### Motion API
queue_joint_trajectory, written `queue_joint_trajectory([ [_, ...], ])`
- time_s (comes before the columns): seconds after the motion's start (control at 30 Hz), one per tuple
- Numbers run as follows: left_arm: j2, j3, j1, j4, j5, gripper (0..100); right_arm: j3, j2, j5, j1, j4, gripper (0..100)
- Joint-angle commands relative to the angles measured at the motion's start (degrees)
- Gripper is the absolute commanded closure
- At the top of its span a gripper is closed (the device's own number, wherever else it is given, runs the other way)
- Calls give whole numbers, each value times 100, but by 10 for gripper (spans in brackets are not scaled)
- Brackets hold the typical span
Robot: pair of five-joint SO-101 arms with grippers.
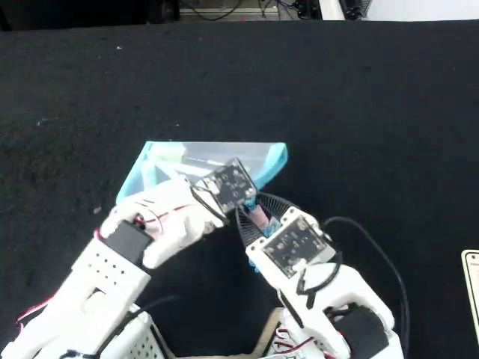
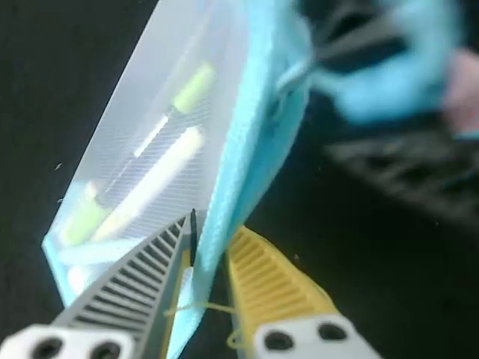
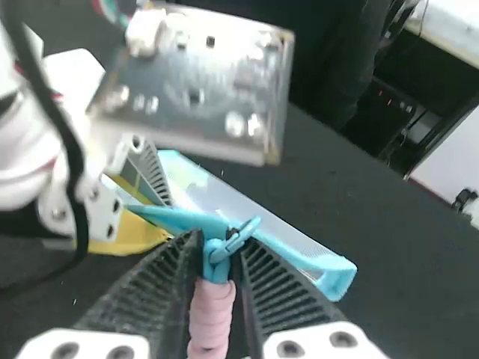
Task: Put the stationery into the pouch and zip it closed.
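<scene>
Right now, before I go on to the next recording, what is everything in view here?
pouch: one, translucent with light blue edging, mid-table.
stationery: several pens or markers, yellow-green and white, inside the pouch; exact count unclear.
zipper pull: one, light blue, on the pouch's blue edge.
pink wrapped piece: one, pink, below the zipper pull, between the right gripper's fingers.
card: one, pale, at the table's right edge in the high view.
table: one, black, under everything.
left gripper: one, grey and yellow fingers, shut on the pouch's blue edge.
right gripper: one, black fingers, shut on the zipper pull.
</scene>
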Motion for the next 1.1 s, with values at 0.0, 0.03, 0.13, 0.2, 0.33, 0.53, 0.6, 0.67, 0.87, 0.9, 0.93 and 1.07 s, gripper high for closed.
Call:
queue_joint_trajectory([
  [0.0, 0, -1446, -259, 1380, 35, 971, -435, -40, 176, 53, -35, 988],
  [0.03, 0, -1622, -347, 1609, 35, 971, -488, -40, 299, 53, -35, 988],
  [0.13, 0, -1868, -585, 1960, 35, 971, -637, -13, 475, 53, -35, 988],
  [0.2, -9, -1921, -664, 2110, 44, 971, -752, 154, 466, 53, -44, 988],
  [0.33, -457, -1763, -611, 2312, 62, 971, -1086, 875, 466, 53, -343, 988],
  [0.53, -1697, -1367, -919, 2312, 44, 971, -1481, 1824, 457, 70, -510, 988],
  [0.6, -1996, -1174, -1112, 2303, 35, 971, -1578, 1824, 343, 79, -484, 988],
  [0.67, -2180, -989, -1297, 2303, 35, 971, -1587, 1727, -62, 62, -484, 988],
  [0.87, -2242, -831, -1305, 2303, 62, 971, -1244, 1552, -422, 53, -607, 988],
  [0.9, -2242, -831, -1297, 2295, 62, 971, -1130, 1552, -457, 53, -703, 988],
  [0.93, -2242, -848, -1297, 2295, 62, 971, -1015, 1552, -563, 53, -835, 987],
  [1.07, -2233, -840, -1297, 2295, 53, 971, -673, 1552, -1231, 53, -1371, 987],
])
